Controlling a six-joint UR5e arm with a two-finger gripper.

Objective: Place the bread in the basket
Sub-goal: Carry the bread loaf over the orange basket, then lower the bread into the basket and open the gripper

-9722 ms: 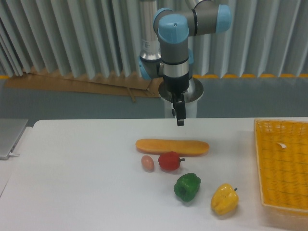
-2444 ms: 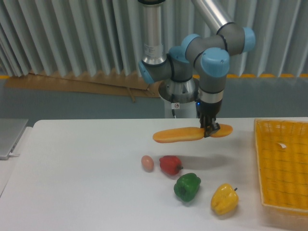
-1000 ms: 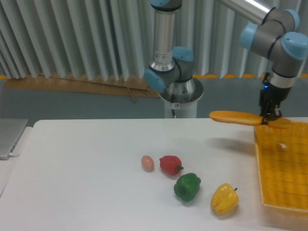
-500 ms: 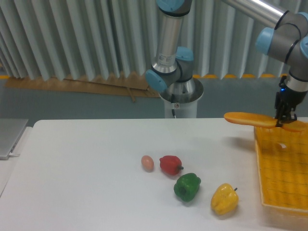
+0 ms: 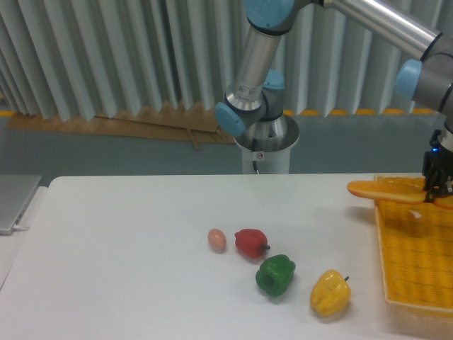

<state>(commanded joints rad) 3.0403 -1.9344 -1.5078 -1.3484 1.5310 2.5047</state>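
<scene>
The bread (image 5: 386, 190), a long orange-tan loaf, hangs level in the air over the left rim of the basket (image 5: 414, 283). Its left end juts past the rim over the table and its right end runs to the frame's edge. My gripper (image 5: 437, 193) is shut on the bread near its right end, fingers pointing down, at the far right of the view. The basket is a bright yellow-orange woven rectangle with low sides on the table's right side, and a small white tag (image 5: 415, 213) lies inside it just below the loaf.
On the white table (image 5: 127, 262) sit a small tan egg (image 5: 216, 239), a red pepper (image 5: 250, 243), a green pepper (image 5: 275, 275) and a yellow pepper (image 5: 330, 292). The arm's base (image 5: 260, 134) stands behind the table's far edge. A grey object (image 5: 14, 202) lies at the left edge.
The gripper lifted the bread from the table beside the red pepper and carried it right. Over the last second it kept moving right and slightly down, reaching above the basket's left rim.
</scene>
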